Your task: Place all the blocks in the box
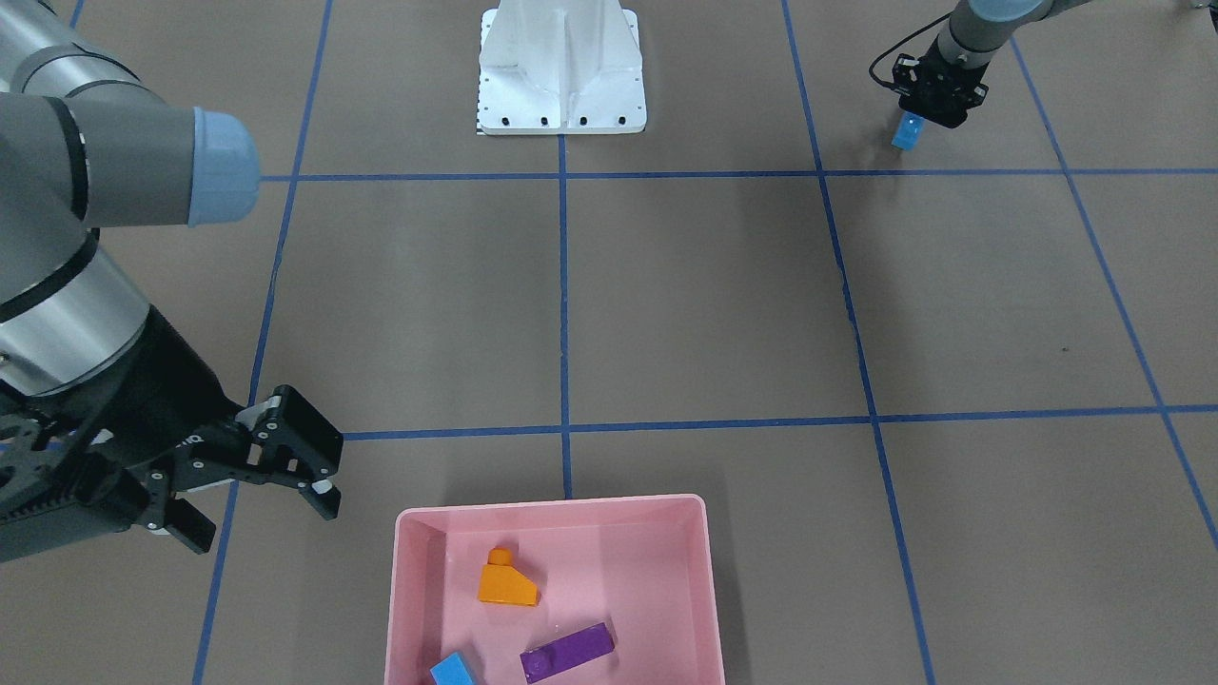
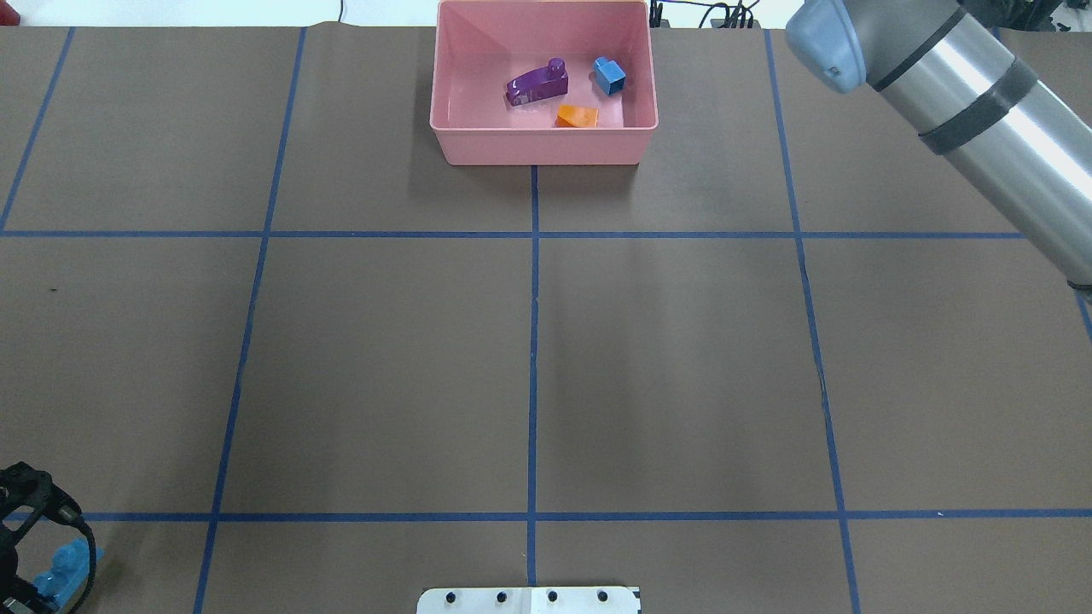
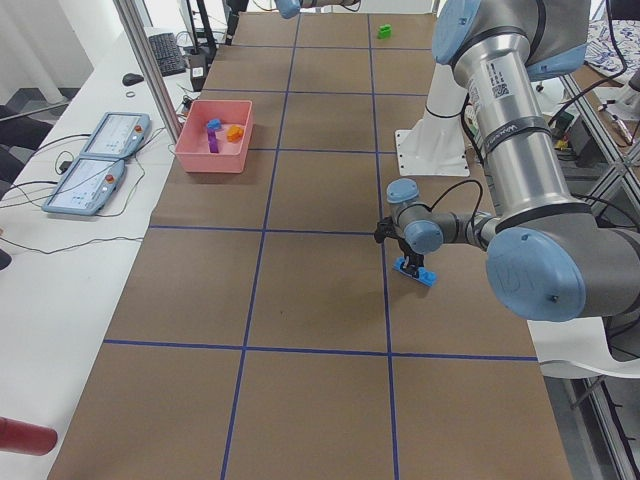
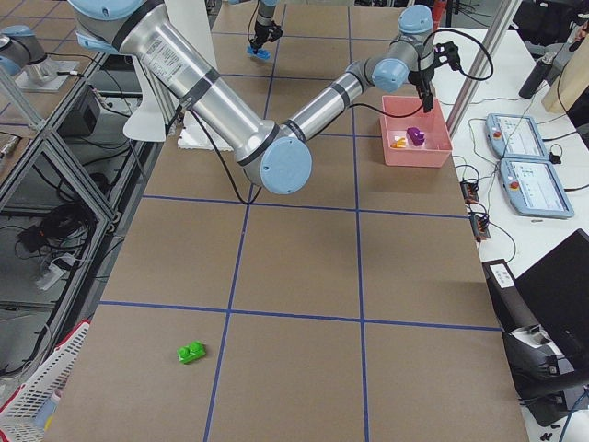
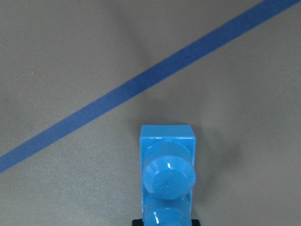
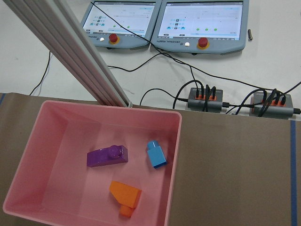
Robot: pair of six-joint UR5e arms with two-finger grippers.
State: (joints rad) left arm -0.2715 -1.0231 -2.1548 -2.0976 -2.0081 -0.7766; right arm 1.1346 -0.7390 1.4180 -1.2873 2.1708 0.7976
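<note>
Blue-taped brown table [image 1: 714, 304]: pink box [image 2: 537, 147] opposite the white base plate [image 1: 561, 95], green brick [image 4: 191, 352] well apart from it.

Bright, even overhead lighting. Soft shadows fall beside the pink box [image 2: 546, 145] on the brown table [image 2: 682, 341]. Glare streaks the right arm [image 2: 981, 102]; the close-up blue block [image 5: 167, 174] appears slightly soft.

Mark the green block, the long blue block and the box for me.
green block [image 4: 191, 352]: exterior right view, its top.
long blue block [image 5: 168, 179]: left wrist view, a top stud.
box [image 2: 537, 147]: overhead view, its near outer wall.
</note>
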